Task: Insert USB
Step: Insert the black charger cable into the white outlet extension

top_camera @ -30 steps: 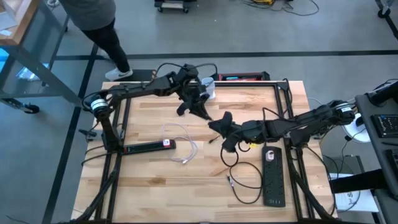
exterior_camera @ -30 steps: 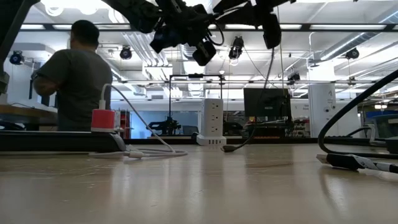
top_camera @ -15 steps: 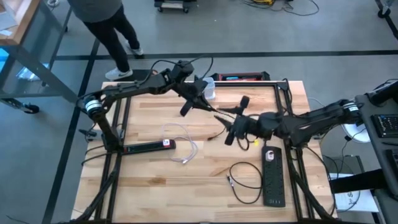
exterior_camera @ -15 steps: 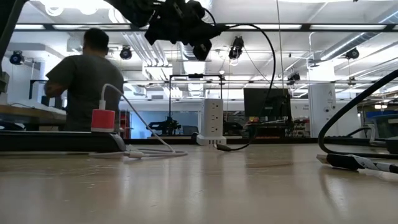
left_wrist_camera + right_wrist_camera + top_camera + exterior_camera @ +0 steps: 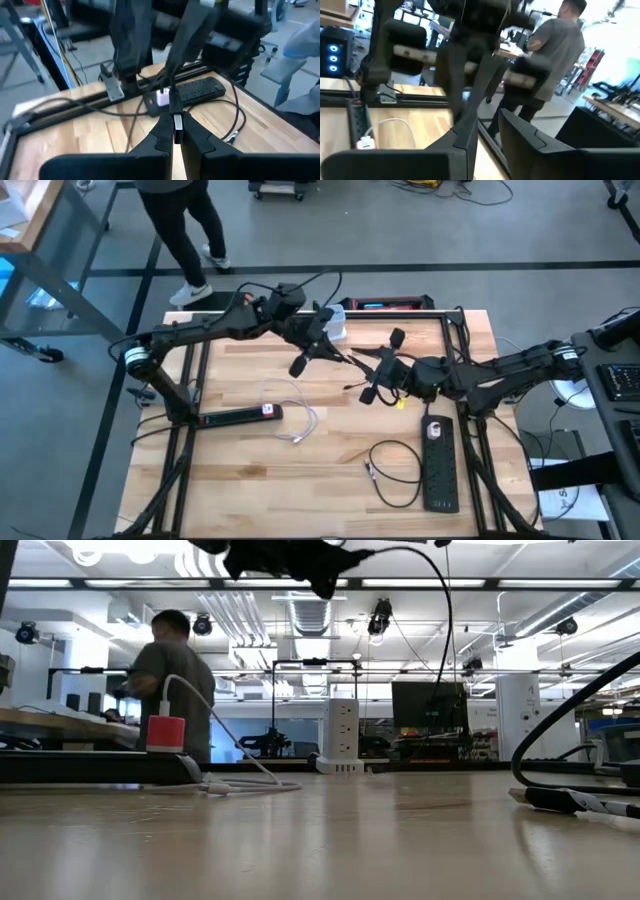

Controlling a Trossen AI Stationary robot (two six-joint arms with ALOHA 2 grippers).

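So far the USB plug (image 5: 177, 128) is clamped in the left gripper (image 5: 173, 131) above the desk (image 5: 250, 480), near the white socket tower (image 5: 336, 325) but not yet inserted, while the right gripper (image 5: 482, 127) is held apart and empty.

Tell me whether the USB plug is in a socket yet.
Out. The left gripper holds the plug in the air, above the table.

High view: overhead, slanting down on the whole table (image 5: 250, 480). Low view: tabletop height, level, facing the room; shares the white power tower (image 5: 343, 735) with the high view. Wrist views: close behind each arm's fingers, facing the opposite arm.
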